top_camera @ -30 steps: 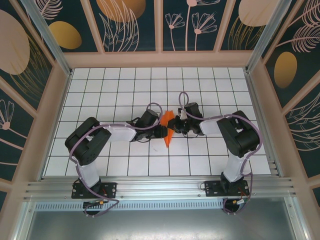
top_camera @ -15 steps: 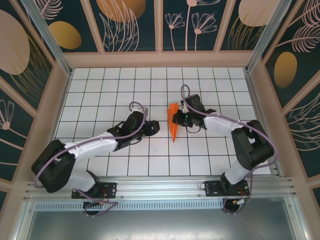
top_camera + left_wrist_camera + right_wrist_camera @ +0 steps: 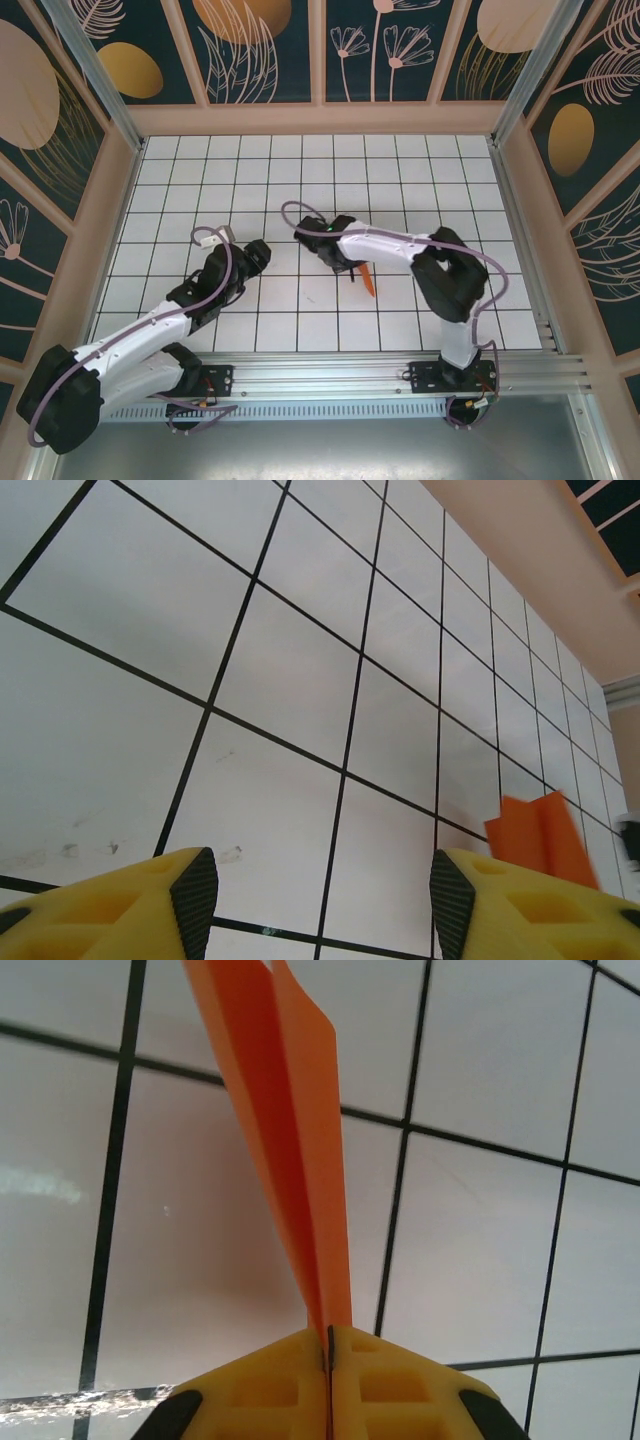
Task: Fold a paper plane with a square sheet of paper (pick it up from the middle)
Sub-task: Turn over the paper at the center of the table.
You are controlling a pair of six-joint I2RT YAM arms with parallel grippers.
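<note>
Nearest me, the left pincer (image 3: pixel 315 880) hung well above the white gridded worktop (image 3: pixel 200 160), its yellow fingers (image 3: pixel 190 885) spread with nothing between them. Further in, near the middle of the worktop, the right pincer (image 3: pixel 328 1335) was pressed together on one end of the orange paper plane (image 3: pixel 290 1140), whose folded layers fanned away from the jaws. Whether the plane touched the tiles, I couldn't quite tell.
</note>
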